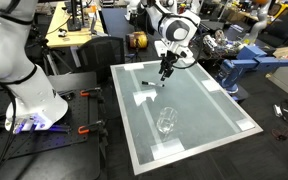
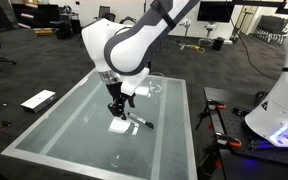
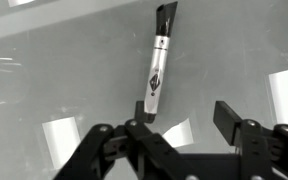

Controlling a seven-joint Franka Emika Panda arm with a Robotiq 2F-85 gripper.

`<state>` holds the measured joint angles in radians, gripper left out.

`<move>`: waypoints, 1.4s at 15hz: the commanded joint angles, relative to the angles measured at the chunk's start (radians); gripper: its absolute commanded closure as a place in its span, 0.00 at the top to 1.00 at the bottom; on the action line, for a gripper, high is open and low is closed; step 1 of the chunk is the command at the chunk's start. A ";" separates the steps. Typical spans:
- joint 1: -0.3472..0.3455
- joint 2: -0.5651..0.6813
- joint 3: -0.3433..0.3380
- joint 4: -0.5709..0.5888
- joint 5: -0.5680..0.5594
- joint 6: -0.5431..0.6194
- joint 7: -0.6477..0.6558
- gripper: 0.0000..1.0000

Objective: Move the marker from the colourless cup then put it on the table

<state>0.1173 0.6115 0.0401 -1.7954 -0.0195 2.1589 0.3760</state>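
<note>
In an exterior view, the gripper [image 1: 165, 71] is hanging over the far part of the table [image 1: 214, 110], near the top middle of the frame. The marker [image 1: 149, 83] is lying flat on the table, just to the lower left of the gripper. The cup [image 1: 166, 122] is lying on its side lower down in the frame, well apart from the marker. It is too small here to tell if the jaws are apart.

In an exterior view, the gripper [image 2: 115, 113] is pointing down in the middle of the frame, just over the table [image 2: 74, 120]. The marker [image 2: 137, 124] is lying on the table just to the right of the gripper, beside a white light reflection [image 2: 119, 127].

In the wrist view, the gripper [image 3: 184, 118] is coming in from the bottom of the frame. Its fingers [image 3: 227, 118] are standing wide apart and holding nothing. The marker [image 3: 156, 70] is lying on the table [image 3: 64, 70], a bit tilted, with its black end near the top of the frame. Its lower end is reaching down by the left finger, and I cannot tell if they are touching. A light reflection [image 3: 60, 140] is showing at the lower left.
</note>
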 commanded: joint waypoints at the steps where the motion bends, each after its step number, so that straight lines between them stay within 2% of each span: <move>1: 0.038 -0.060 -0.026 -0.026 0.001 -0.015 0.037 1.00; 8: 0.076 -0.210 -0.034 -0.129 -0.015 0.016 0.112 1.00; 14: 0.078 -0.307 -0.031 -0.224 -0.029 0.041 0.192 1.00; 15: 0.066 -0.246 -0.021 -0.152 -0.013 0.005 0.153 1.00; 21: 0.065 -0.275 -0.019 -0.187 -0.014 0.013 0.162 1.00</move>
<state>0.1810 0.3360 0.0218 -1.9847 -0.0345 2.1751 0.5384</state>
